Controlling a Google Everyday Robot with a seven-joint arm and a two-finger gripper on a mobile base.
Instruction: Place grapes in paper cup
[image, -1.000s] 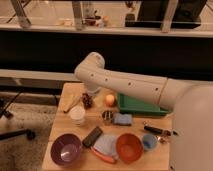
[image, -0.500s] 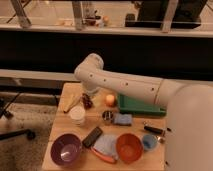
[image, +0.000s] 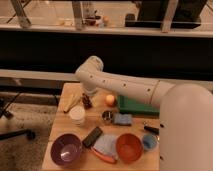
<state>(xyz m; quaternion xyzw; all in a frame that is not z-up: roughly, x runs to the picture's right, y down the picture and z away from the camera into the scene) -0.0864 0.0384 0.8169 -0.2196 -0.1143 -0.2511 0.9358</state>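
The gripper (image: 89, 94) hangs below the arm's elbow at the table's (image: 61, 127) far left, directly over the grapes (image: 87, 102), jaws spread wide. The grapes lie on the table just behind the paper cup (image: 77, 115).

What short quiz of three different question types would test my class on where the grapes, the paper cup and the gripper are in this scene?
1. True or false: the grapes already lie inside the paper cup.
2. Choose one: the gripper is A) raised high over everything, B) low, just above the grapes, C) out of sight.
3. Fill in: the round fruit to the right of the grapes is ___ in colour.

Key: 1 false, they lie just behind the cup; 2 A; 3 orange.
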